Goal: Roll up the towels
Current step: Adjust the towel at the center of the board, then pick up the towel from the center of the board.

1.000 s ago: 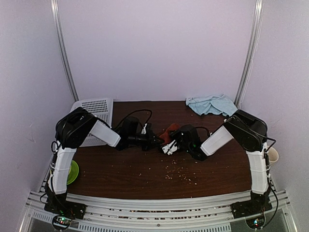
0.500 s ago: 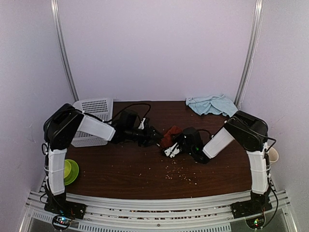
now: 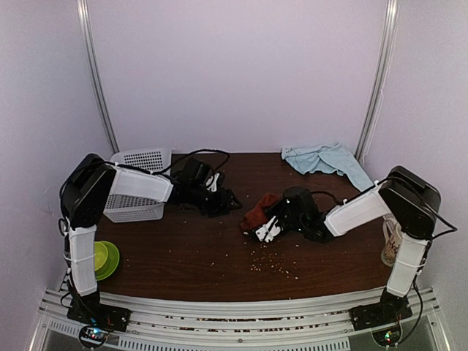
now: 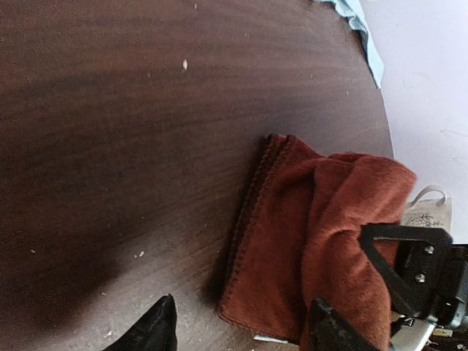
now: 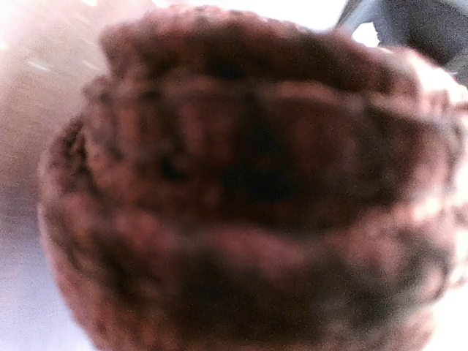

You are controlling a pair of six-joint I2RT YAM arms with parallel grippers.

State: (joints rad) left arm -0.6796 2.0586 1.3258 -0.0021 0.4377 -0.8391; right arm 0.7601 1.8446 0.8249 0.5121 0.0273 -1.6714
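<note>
The rust-red towel (image 3: pixel 257 213) lies bunched and partly rolled at the table's middle. My right gripper (image 3: pixel 268 229) is shut on its right side, and its black frame (image 4: pixel 414 272) presses into the cloth in the left wrist view. The right wrist view is filled by the blurred red towel (image 5: pixel 241 183), which hides the fingers. My left gripper (image 3: pixel 225 199) stands open just left of the towel, holding nothing. Its dark fingertips (image 4: pixel 156 330) are clear of the red towel (image 4: pixel 292 241). The light-blue towel (image 3: pixel 321 157) lies crumpled at the back right.
A white perforated basket (image 3: pixel 137 184) stands at the back left under my left arm. A green bowl (image 3: pixel 103 258) sits at the front left and a pale mug (image 3: pixel 390 242) at the right edge. Crumbs (image 3: pixel 274 264) dot the table in front.
My left gripper opened, let go of the red towel and drew back to the left. My right gripper closed on the towel and shifted slightly right with it.
</note>
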